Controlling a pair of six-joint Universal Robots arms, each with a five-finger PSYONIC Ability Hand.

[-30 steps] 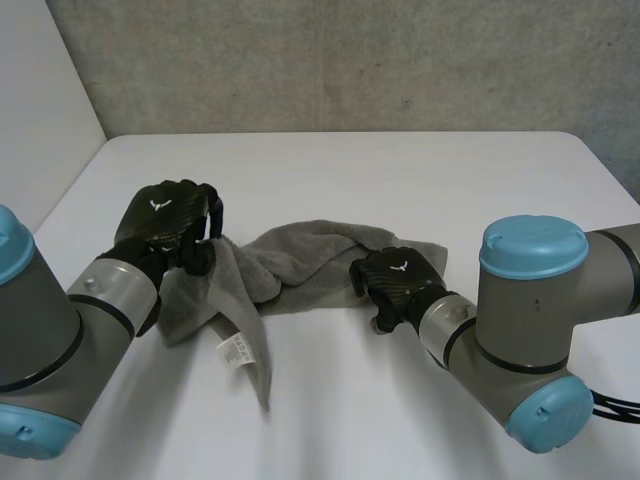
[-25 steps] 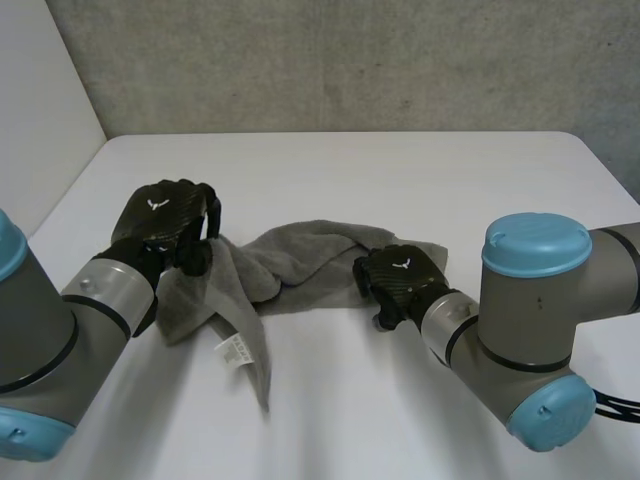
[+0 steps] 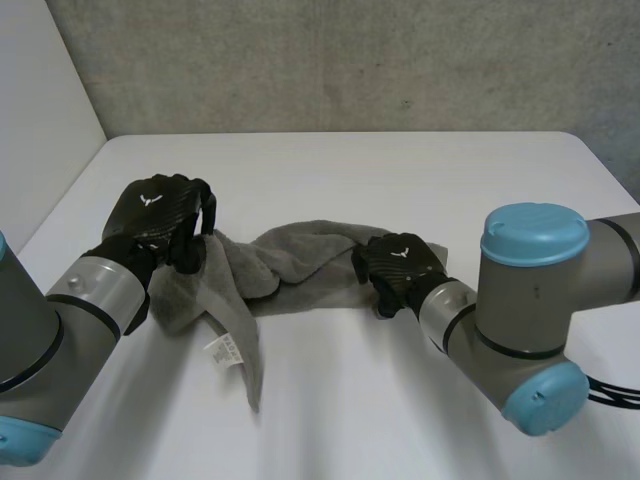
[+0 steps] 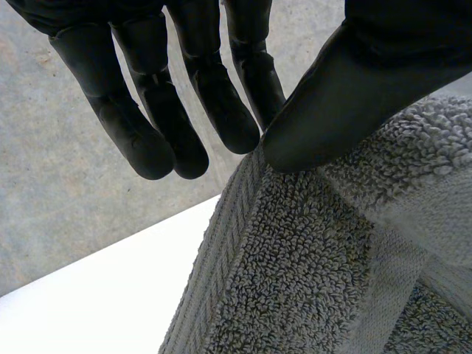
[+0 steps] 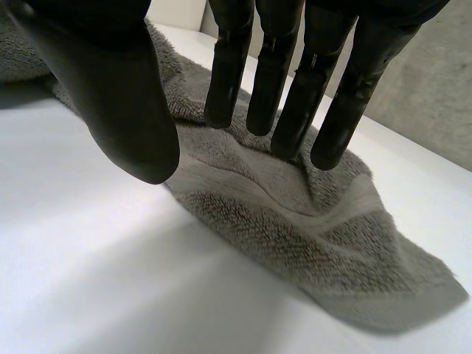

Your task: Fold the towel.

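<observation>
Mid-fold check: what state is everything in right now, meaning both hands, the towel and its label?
towel: unfolded and bunched, stretched across the table between the hands, left end lifted.
left hand: shut, pinching the towel's edge between thumb and fingers.
right hand: open, straight fingers on the towel's right end, thumb off it.
label: exposed on the flap trailing from the left hand.

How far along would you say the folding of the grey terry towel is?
Nothing looks folded: the grey terry towel lies bunched on the white table. In hand: the left hand pinches one end up, the right hand presses straight fingers on the other. Left: flattening and every fold.
</observation>
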